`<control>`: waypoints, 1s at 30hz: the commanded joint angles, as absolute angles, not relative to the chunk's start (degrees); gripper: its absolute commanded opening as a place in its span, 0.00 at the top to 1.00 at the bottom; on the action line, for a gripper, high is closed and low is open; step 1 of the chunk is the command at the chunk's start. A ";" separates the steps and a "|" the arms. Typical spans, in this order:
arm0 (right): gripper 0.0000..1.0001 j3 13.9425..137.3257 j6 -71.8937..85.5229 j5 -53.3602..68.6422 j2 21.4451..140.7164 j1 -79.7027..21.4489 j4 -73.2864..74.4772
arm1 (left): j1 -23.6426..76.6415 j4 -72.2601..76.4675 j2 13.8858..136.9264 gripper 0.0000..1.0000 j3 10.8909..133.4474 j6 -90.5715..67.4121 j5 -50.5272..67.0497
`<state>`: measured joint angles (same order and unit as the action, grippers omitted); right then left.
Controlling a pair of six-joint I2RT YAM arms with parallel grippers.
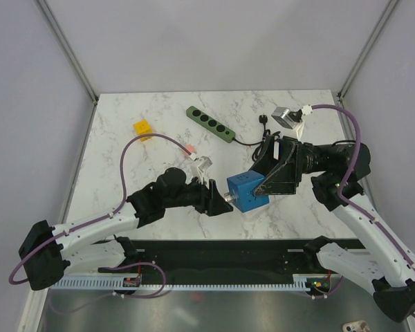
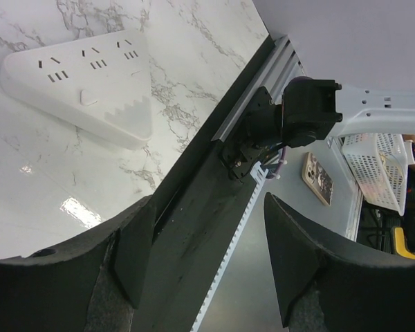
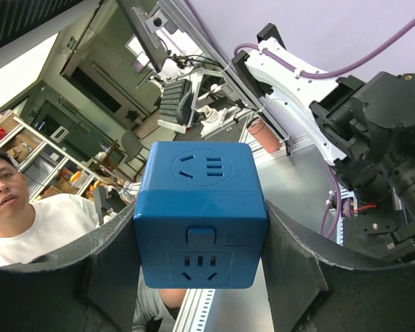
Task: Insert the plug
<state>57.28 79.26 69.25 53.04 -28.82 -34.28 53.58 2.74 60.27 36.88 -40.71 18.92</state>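
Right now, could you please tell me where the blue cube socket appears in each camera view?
Top external: blue cube socket just right of centre, above the table.
Left wrist: not in it.
Right wrist: dead centre, between the fingers.
Shared landmark: the right gripper clamping it, in the top and right wrist views.
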 commanded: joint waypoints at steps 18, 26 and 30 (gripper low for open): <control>1.00 79.36 34.45 37.45 66.61 -10.06 35.93 | 58.69 5.71 78.46 0.33 39.62 -37.53 10.13; 1.00 82.88 30.42 29.45 70.66 -6.68 39.63 | 64.15 3.17 87.97 0.32 47.01 -34.63 0.18; 1.00 82.36 26.55 26.63 71.37 -6.06 42.71 | 65.65 2.55 91.14 0.30 49.48 -34.37 -4.12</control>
<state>80.03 30.63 30.06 72.25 -6.50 41.25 64.53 2.61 89.41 46.33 -37.01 1.50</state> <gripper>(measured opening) 0.668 0.696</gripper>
